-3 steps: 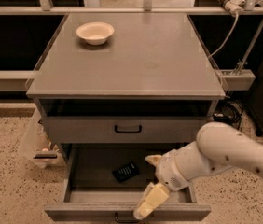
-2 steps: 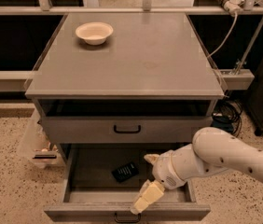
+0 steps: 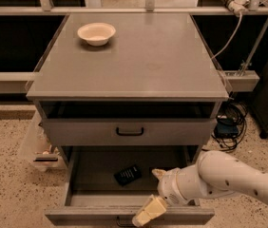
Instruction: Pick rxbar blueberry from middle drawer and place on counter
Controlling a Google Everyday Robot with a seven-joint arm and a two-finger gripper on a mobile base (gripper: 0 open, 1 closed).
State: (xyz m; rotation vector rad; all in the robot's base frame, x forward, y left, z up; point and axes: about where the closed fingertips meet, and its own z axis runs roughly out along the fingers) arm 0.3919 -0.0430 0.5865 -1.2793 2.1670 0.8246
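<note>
The rxbar blueberry point(image 3: 128, 175) lies flat inside the open middle drawer point(image 3: 96, 215), near its centre. My gripper point(image 3: 146, 196) is at the drawer's front right, just right of the bar and not touching it. Its two cream fingers are spread wide: one fingertip point(image 3: 158, 173) points into the drawer and the other hangs over the drawer's front edge. The gripper is empty. The counter point(image 3: 143, 61) is the grey top of the cabinet above.
A cream bowl point(image 3: 96, 33) stands at the counter's back left. The upper drawer point(image 3: 129, 132) is closed. A clear plastic bin point(image 3: 36, 148) sits on the floor to the left. Cables point(image 3: 229, 122) lie on the floor to the right.
My arm and gripper have moved down a little. The bar has not moved.
</note>
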